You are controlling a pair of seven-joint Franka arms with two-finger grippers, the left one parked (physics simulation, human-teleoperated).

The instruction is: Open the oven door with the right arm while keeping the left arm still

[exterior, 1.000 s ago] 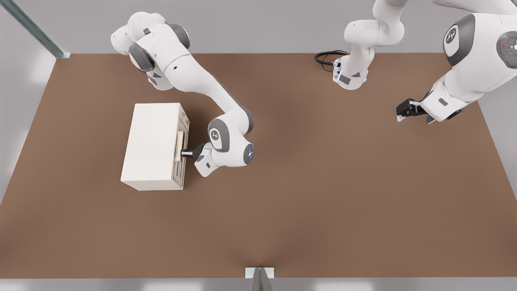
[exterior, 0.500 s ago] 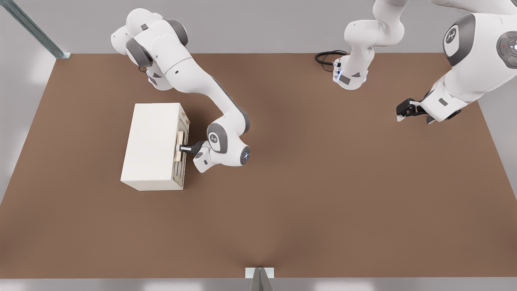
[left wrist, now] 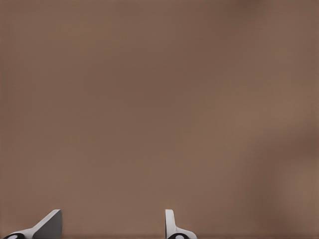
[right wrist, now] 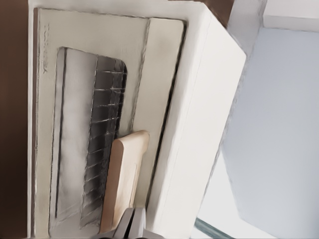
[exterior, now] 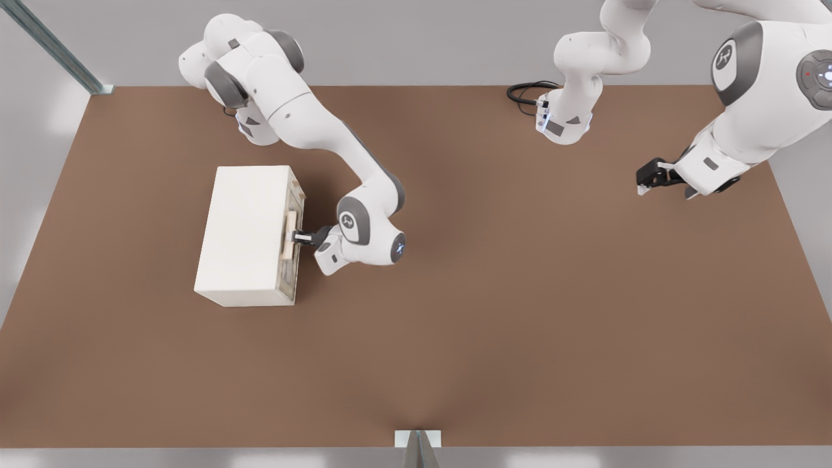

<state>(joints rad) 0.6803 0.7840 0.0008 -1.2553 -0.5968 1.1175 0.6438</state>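
The cream oven [exterior: 247,234] stands on the table at the front view's left. Its oven door [exterior: 294,242] faces the front view's right and lies flat against the body. The right wrist view shows the door [right wrist: 47,124] with its see-through window [right wrist: 92,139] and the tan bar handle [right wrist: 125,179]. The right arm [exterior: 325,143] reaches down from the back. My gripper [exterior: 299,237] sits at the handle [exterior: 289,235]. In the right wrist view my gripper [right wrist: 132,225] has its fingers drawn close together where the handle's end meets them.
The brown table [exterior: 455,325] spreads wide to the front view's right of the oven. A black cable loop [exterior: 530,94] lies at the back by the parked arm's base. A metal post [exterior: 417,452] stands at the near edge.
My gripper has shifted slightly toward the back. The oven door has not visibly swung.
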